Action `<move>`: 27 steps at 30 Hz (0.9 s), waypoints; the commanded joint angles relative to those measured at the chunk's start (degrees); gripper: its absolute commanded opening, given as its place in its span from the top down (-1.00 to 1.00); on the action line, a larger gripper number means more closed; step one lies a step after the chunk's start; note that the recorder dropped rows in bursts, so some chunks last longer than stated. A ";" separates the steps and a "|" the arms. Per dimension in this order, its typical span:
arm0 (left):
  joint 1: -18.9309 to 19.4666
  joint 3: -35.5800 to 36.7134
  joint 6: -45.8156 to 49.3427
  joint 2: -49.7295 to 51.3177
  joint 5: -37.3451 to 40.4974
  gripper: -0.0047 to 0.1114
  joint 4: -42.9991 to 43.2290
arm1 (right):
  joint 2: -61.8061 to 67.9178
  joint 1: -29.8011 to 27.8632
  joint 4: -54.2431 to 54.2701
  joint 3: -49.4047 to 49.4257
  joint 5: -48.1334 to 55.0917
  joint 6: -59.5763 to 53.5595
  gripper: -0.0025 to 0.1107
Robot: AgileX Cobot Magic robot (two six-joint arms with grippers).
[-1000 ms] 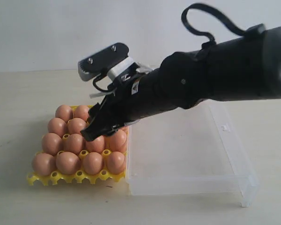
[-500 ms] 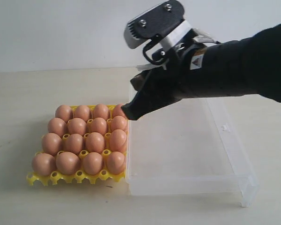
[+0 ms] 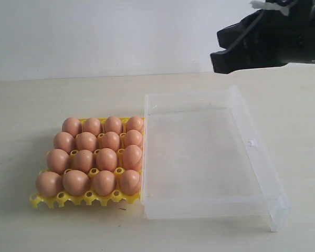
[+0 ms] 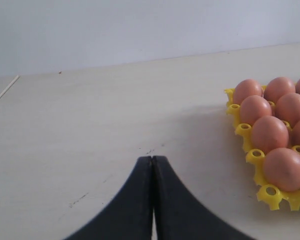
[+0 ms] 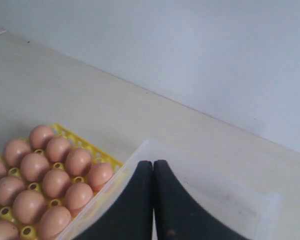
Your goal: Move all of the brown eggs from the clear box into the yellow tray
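We see all sixteen brown eggs (image 3: 106, 159) seated in the yellow tray (image 3: 73, 198), four rows of four, each egg upright in its own cup with the yellow pegs showing between them. The tray lies flat on the pale worktop (image 3: 68, 100), on the left of the exterior view. Just beside it, on its right, stands the clear box (image 3: 210, 206). The box's near left wall runs along the tray's right edge, so close that we cannot tell whether the two touch. Through the box's transparent floor we see only the worktop, and a small clasp shows on its right wall.

The right claw (image 3: 220, 52) hangs high at the upper right of the exterior view, above the far side of the box and well apart from both box and eggs. In its own wrist view its two dark fingers (image 5: 140, 200) are pressed together along their whole length, with nothing between them, and the box's corner and the filled tray lie below.

The left claw (image 4: 152, 160) shows only in its wrist view. Its fingers are likewise pressed together on nothing, well above bare worktop, with the tray's edge and several eggs off to one side, apart from it.
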 commanded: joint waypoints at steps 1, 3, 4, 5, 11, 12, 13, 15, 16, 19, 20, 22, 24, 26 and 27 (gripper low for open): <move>0.07 -0.23 -0.25 -0.32 -0.58 0.92 -0.16 | -2.03 -3.65 -0.73 0.30 4.22 0.15 0.96; 0.07 -0.23 -0.25 -0.32 -0.58 0.92 -0.16 | -2.40 -4.93 -2.43 0.30 5.60 0.15 0.96; 0.07 -0.23 -0.25 -0.32 -0.58 0.92 -0.16 | -2.69 -5.66 -3.74 0.30 6.25 0.95 0.96; 0.07 -0.23 -0.25 -0.32 -0.58 0.92 -0.16 | -2.83 -6.36 -4.88 0.30 6.38 1.67 0.96; 0.07 -0.23 -0.25 -0.32 -0.58 0.92 -0.16 | -2.89 -9.62 -6.23 0.30 6.85 4.54 0.96; 0.07 -0.23 -0.25 -0.32 -0.58 0.92 -0.16 | -2.89 -9.87 -6.34 0.30 6.98 5.02 0.96; 0.07 -0.23 -0.25 -0.32 -0.58 0.92 -0.16 | -2.89 -10.17 -7.03 0.30 6.15 4.99 0.96; 0.07 -0.23 -0.25 -0.32 -0.58 0.92 -0.16 | -2.89 -10.24 -8.48 0.30 3.20 4.99 0.96; 0.07 -0.23 -0.25 -0.32 -0.58 0.92 -0.16 | -2.89 -10.24 -8.62 0.30 2.50 4.99 0.96; 0.07 -0.23 -0.25 -0.32 -0.58 0.92 -0.16 | -2.89 -10.24 -8.62 0.30 -0.69 4.99 0.96; 0.07 -0.23 -0.25 -0.32 -0.58 0.92 -0.16 | -3.10 -10.24 -8.62 0.30 -1.18 4.99 0.96; 0.07 -0.23 -0.25 -0.32 -0.58 0.92 -0.16 | -4.37 -10.24 -9.14 0.30 -1.18 4.99 0.96; 0.07 -0.23 -0.25 -0.32 -0.58 0.92 -0.16 | -6.49 -10.24 -10.13 0.30 -0.76 4.99 0.96; 0.07 -0.23 -0.25 -0.32 -0.58 0.92 -0.16 | -9.53 -10.24 -10.72 0.30 0.87 4.99 0.96; 0.07 -0.23 -0.25 -0.32 -0.58 0.92 -0.16 | -11.75 -10.24 -12.13 0.30 2.46 4.99 0.96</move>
